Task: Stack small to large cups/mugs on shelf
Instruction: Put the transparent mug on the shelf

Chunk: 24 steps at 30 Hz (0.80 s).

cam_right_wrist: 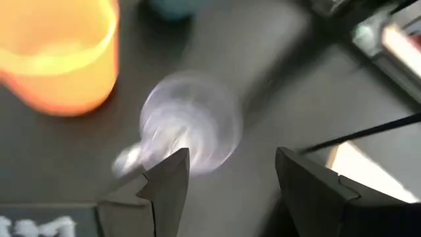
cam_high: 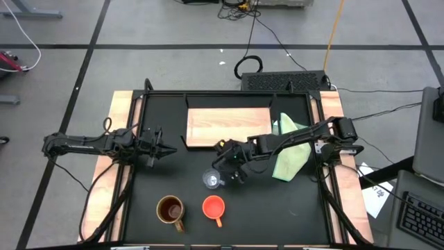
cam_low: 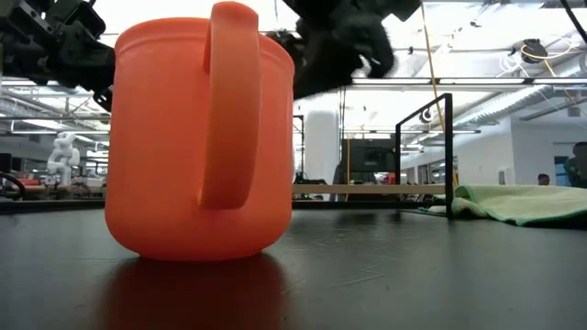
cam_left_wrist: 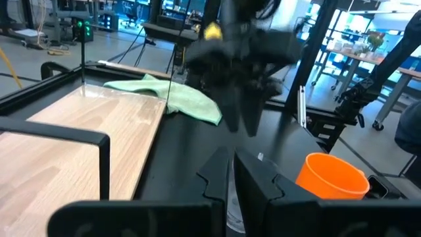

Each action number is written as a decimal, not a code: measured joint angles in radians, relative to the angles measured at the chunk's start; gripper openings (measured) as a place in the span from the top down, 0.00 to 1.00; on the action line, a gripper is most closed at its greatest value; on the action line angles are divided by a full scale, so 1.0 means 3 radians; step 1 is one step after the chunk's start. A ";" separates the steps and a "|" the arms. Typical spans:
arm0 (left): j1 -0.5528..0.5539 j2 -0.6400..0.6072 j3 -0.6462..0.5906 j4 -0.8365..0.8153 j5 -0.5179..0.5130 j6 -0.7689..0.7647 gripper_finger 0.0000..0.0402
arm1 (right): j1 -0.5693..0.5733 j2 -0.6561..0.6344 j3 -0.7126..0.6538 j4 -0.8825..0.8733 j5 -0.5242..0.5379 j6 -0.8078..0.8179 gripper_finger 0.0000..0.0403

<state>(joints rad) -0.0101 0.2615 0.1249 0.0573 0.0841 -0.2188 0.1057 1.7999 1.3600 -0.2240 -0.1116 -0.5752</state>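
No readable text, labels, brands or numbers anywhere in views.

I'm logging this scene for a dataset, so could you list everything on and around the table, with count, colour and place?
Clear glass cup: one, clear, mid-table, just below the right gripper.
Orange cup: one, orange, near front edge, upright.
Brown mug: one, glossy brown, left of the orange cup.
Shelf: one, light wood, at the table's back centre, nothing on it.
Cloth: one, pale green, right of the shelf.
Keyboard: one, dark, off the table at far right.
Left gripper: one, dark, left of the shelf, waiting.
Right gripper: one, dark, fingers open, over the clear glass cup.
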 joint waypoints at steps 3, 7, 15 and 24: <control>0.0000 -0.0001 0.0000 -0.0017 -0.0001 0.0002 0.94 | -0.0029 -0.0005 0.0009 0.0107 -0.0183 0.0162 0.46; 0.0000 0.0000 0.0000 -0.0021 -0.0005 0.0022 0.94 | -0.0027 -0.0001 0.0107 0.0085 -0.0261 0.0247 0.46; 0.0000 0.0000 0.0000 -0.0048 -0.0009 0.0110 0.94 | -0.0027 0.0271 0.0467 -0.0122 -0.0416 0.0397 0.46; 0.0000 0.0000 0.0000 -0.0108 -0.0004 0.0108 0.94 | -0.0089 0.0487 0.0688 -0.0395 -0.0416 0.0714 0.46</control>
<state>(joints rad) -0.0101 0.2615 0.1249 0.0250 0.0830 -0.1865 0.0790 1.9459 1.5664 -0.3425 -0.2363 -0.3610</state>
